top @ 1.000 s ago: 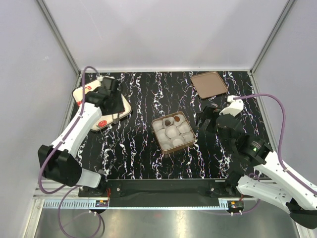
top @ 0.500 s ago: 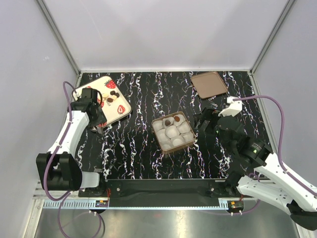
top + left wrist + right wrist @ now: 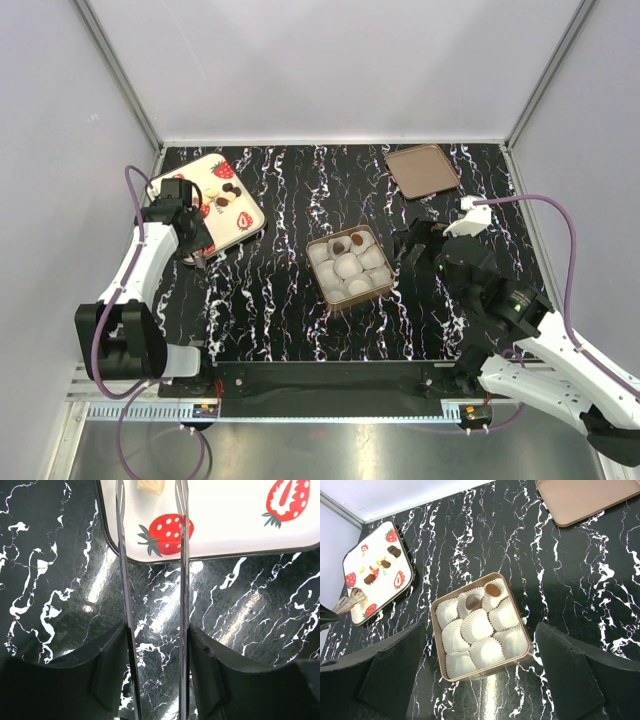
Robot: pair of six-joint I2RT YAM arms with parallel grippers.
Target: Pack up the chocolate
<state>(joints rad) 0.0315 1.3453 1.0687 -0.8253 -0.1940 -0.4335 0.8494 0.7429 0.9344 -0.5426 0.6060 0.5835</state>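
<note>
Several chocolates, dark (image 3: 228, 186) (image 3: 394, 550) and cream (image 3: 381, 559), lie on a white strawberry-print tray (image 3: 232, 230) (image 3: 402, 567) at the far left. One cream piece (image 3: 150, 485) shows between the tips of thin metal tongs (image 3: 121, 555) (image 3: 351, 599). My left gripper (image 3: 193, 240) (image 3: 156, 630) is shut on the tongs, over the table at the tray's near-left edge. A gold box (image 3: 385, 285) (image 3: 436, 645) of white paper cups holds two brown chocolates (image 3: 472, 602) (image 3: 493, 589). My right gripper (image 3: 418, 245) (image 3: 485, 680) hangs wide open to the right of the box.
The box's brown lid (image 3: 423, 170) (image 3: 585, 497) lies at the far right of the black marbled table. Grey walls and metal frame posts close in the back and both sides.
The left arm has drawn back from over the tray to its near-left edge, uncovering the chocolates. The right arm has barely shifted.
</note>
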